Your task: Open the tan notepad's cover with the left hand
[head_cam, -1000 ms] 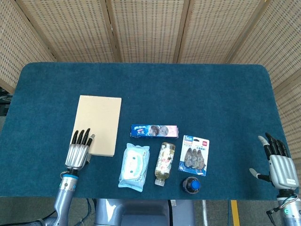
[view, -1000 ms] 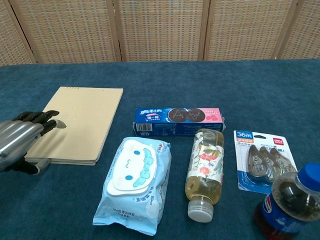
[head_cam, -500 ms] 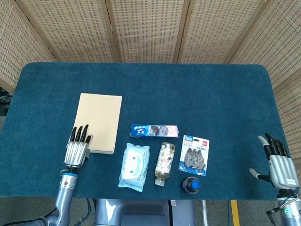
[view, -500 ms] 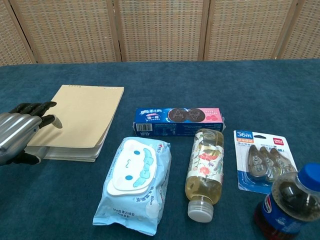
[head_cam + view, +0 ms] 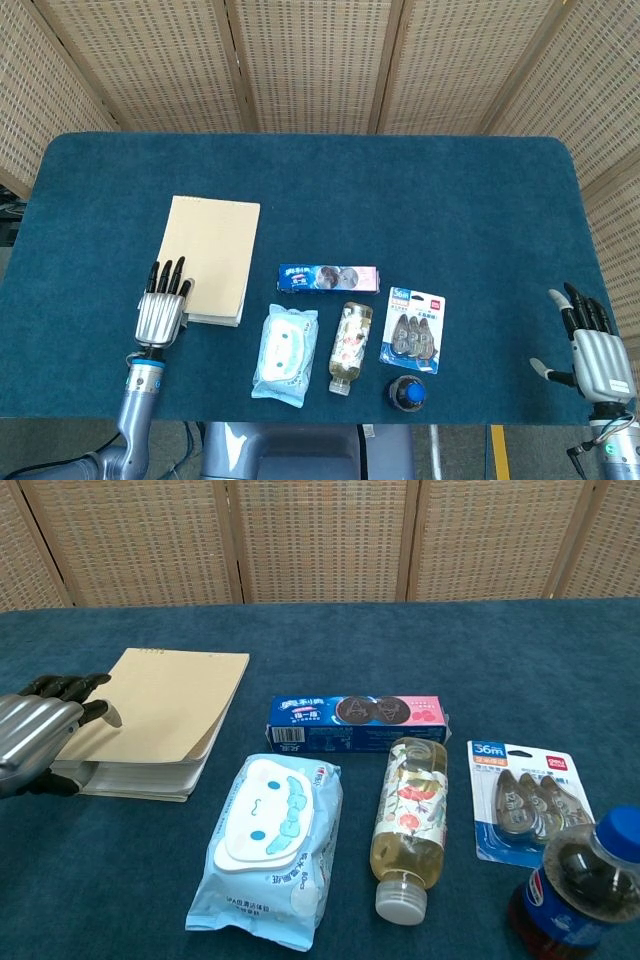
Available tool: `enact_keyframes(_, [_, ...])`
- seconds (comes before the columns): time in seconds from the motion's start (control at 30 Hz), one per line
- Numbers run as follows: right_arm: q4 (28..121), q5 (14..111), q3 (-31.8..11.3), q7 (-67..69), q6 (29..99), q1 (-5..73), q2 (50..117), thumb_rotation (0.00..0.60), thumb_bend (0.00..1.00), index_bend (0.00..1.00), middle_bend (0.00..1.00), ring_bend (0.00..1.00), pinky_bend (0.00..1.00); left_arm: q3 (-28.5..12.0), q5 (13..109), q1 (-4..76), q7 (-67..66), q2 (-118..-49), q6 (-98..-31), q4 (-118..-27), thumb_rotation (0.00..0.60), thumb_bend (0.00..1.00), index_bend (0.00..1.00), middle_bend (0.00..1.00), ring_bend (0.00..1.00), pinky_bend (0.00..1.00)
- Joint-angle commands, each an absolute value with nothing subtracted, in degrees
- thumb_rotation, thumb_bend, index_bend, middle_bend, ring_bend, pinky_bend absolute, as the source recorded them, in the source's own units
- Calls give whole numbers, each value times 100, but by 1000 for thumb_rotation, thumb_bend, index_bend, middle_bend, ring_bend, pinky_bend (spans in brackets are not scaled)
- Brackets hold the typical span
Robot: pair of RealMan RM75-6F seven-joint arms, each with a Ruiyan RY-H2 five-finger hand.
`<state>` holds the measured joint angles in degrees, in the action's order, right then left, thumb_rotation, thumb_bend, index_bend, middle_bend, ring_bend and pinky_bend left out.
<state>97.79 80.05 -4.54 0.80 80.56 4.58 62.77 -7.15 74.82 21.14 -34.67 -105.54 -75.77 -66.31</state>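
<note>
The tan notepad (image 5: 212, 255) lies on the left of the blue table; in the chest view the notepad (image 5: 165, 705) has its cover raised at the near edge, with white pages showing beneath. My left hand (image 5: 163, 310) is at the pad's near-left corner. In the chest view the left hand (image 5: 35, 735) has its fingers on top of the cover and its thumb under it, holding the cover up. My right hand (image 5: 595, 352) is held above the table's near right edge with fingers spread and holds nothing.
Right of the pad lie a cookie box (image 5: 358, 723), a wipes pack (image 5: 270, 850), a flowered bottle on its side (image 5: 408, 825), a correction-tape pack (image 5: 528, 802) and an upright blue-capped cola bottle (image 5: 590, 890). A wicker screen stands behind the table.
The left hand has moved forward, away from me, and upward, and the cover's near edge has risen off the pages. The right hand has not moved.
</note>
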Motion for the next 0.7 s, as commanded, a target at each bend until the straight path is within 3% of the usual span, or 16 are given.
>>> enact_keyframes(0.03, [9782,8005,-453,81,8052,459,6276,600,156,56,0,0,0,-711,7431,2113,-3501,-10525,-7517,-6657,600,486,273,0,0,0])
enact_keyframes(0.7, [9789,8012,-449,100,8050,457,6267,600,156,56,0,0,0,-833,7325,2203,-3662,-10565,-7508,-6501,600,519,313,0,0,0])
